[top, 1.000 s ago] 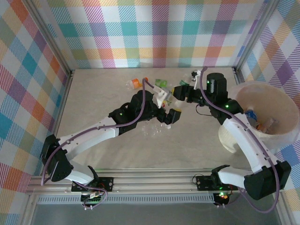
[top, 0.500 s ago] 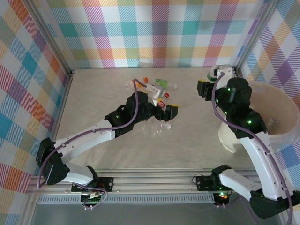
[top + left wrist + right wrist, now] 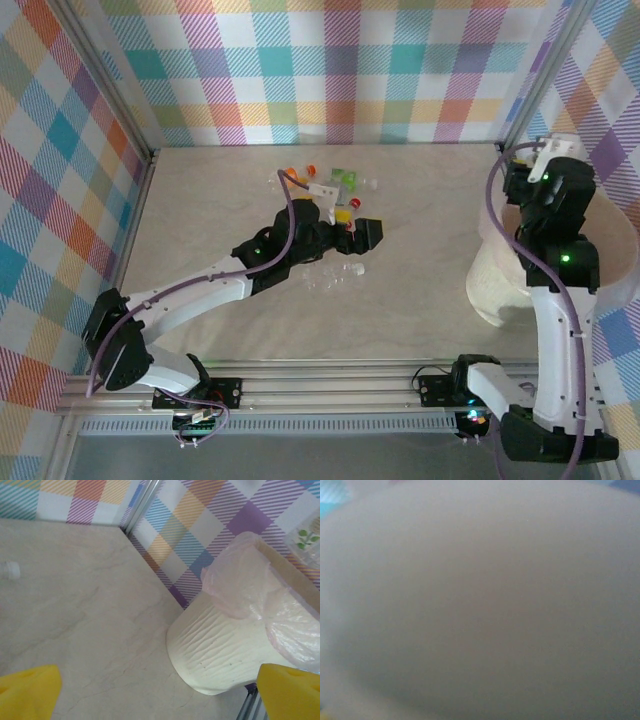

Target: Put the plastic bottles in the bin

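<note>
Several plastic bottles [image 3: 345, 178] with orange, red and whitish caps lie at the table's far middle, and a clear one lies nearer. My left gripper [image 3: 358, 222] hovers among them, open, its yellow fingertips [image 3: 27, 692] wide apart with bare table between them. The cream bin [image 3: 492, 290] with its translucent liner [image 3: 240, 587] stands at the right. My right arm's wrist [image 3: 548, 185] is raised over the bin's left rim, fingers hidden. The right wrist view is a blurred grey-beige surface, so any grip is unreadable.
Checked walls close the table on three sides, and an aluminium rail [image 3: 330, 375] runs along the near edge. A white cap [image 3: 9, 569] lies at the left wrist view's left edge. A clear thing with a green leaf mark [image 3: 305, 535] shows above the bin.
The right arm has swung from the bottles at mid-table up and rightward to over the bin. The left gripper has shifted slightly toward the bottle cluster and stayed open.
</note>
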Action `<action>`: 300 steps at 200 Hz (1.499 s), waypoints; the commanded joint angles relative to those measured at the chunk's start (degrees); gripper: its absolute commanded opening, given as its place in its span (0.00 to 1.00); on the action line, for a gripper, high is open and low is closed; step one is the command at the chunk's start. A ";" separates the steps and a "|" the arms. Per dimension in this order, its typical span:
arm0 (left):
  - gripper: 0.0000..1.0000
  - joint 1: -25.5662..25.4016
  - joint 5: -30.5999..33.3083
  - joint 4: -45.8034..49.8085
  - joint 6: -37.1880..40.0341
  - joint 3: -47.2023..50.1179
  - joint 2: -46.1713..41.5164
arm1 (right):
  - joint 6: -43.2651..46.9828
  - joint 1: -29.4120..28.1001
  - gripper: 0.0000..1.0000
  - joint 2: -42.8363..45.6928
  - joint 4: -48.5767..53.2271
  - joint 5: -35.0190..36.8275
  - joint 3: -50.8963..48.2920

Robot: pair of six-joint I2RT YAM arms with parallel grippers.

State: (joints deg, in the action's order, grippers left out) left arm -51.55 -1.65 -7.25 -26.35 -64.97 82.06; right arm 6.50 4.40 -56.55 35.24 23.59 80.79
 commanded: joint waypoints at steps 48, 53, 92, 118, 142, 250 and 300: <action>1.00 0.55 -0.90 2.90 -1.11 -3.66 2.88 | -3.74 7.81 0.42 -7.65 22.85 -3.11 10.92; 1.00 0.57 -0.90 3.16 -1.15 -3.78 2.99 | -3.78 8.03 0.41 -7.97 23.74 -3.20 11.39; 1.00 0.54 0.26 4.43 -0.64 -4.46 3.50 | -4.30 10.09 0.44 -10.53 30.30 -5.72 14.21; 1.00 0.57 1.64 3.88 -1.39 -4.21 3.91 | -4.29 10.92 0.44 -11.30 30.86 -6.84 12.94; 1.00 0.60 2.40 2.59 -2.29 -3.32 3.81 | -3.78 12.68 0.47 -11.84 29.69 -10.90 11.72; 1.00 0.66 5.77 3.52 -2.59 -1.78 3.24 | -5.80 14.81 0.77 -10.72 23.14 -17.91 8.73; 1.00 0.66 6.50 4.16 -2.81 -1.91 3.55 | -6.70 14.77 0.80 -9.05 21.64 -19.15 8.59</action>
State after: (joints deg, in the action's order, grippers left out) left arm -51.46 3.62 -3.14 -28.77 -67.53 85.84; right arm 1.23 18.79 -67.13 59.09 6.28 89.93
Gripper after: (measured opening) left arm 0.998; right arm 0.795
